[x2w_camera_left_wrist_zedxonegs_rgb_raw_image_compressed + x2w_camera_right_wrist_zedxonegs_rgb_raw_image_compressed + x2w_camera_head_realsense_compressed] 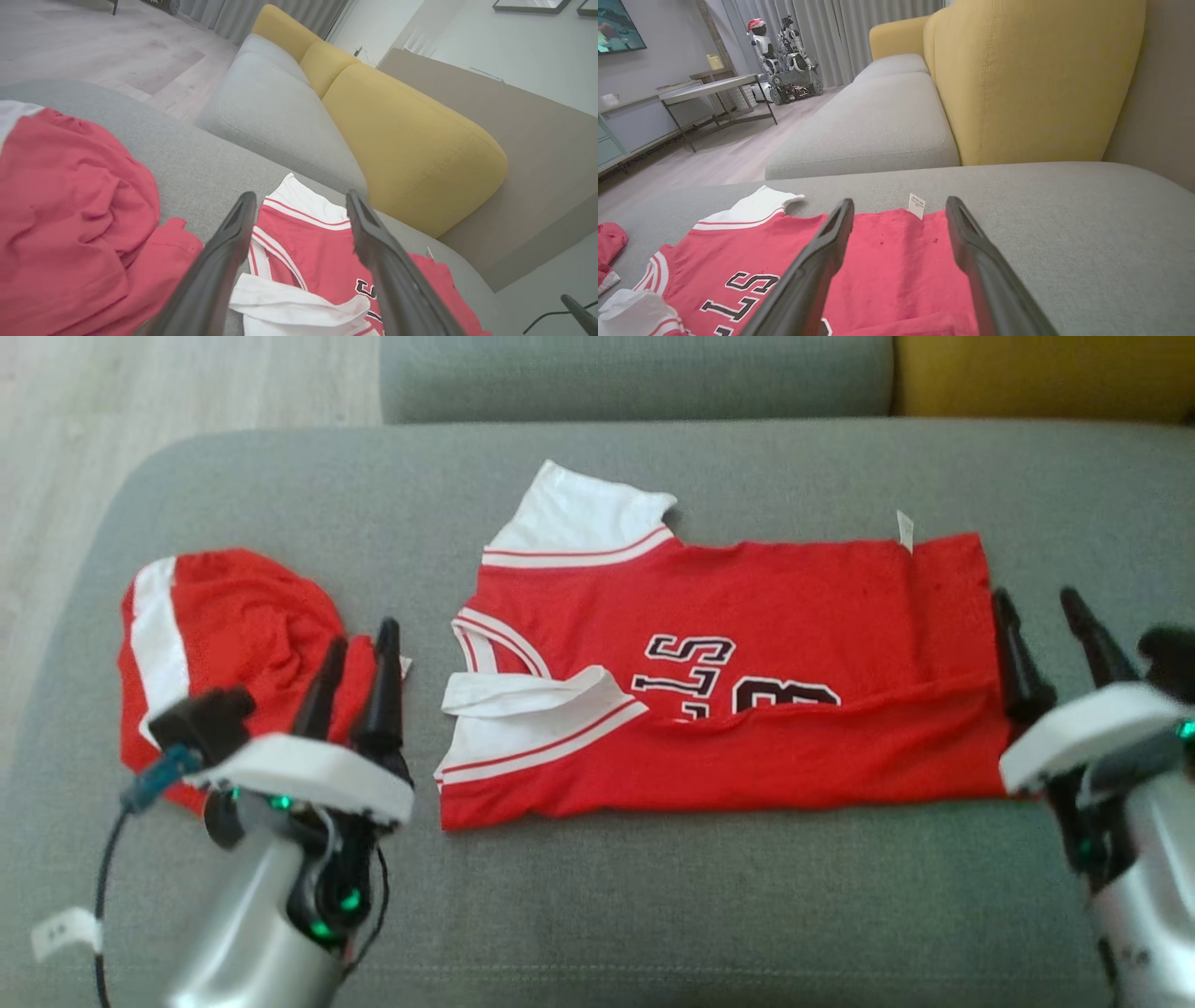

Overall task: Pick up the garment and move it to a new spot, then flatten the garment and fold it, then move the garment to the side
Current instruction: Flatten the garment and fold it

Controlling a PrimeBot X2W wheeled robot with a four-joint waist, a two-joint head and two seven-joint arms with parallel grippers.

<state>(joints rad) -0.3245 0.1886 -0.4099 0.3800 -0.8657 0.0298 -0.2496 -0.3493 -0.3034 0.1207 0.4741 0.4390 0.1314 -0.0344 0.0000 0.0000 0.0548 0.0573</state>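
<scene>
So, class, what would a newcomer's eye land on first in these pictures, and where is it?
First, the red jersey, partly folded, lying across the middle of the grey seat. Then the crumpled red garment at its left, with the left gripper open by it, and the right gripper open at the jersey's right edge.

soft matt red cloth jersey (747, 616), mesh-textured red bundle (233, 616), coarse grey woven sofa cushion (653, 915).

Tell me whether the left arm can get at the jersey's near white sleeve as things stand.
Probably yes: the left gripper hangs open just beside the sleeve, with bare grey cushion between them and nothing covering it.
</scene>
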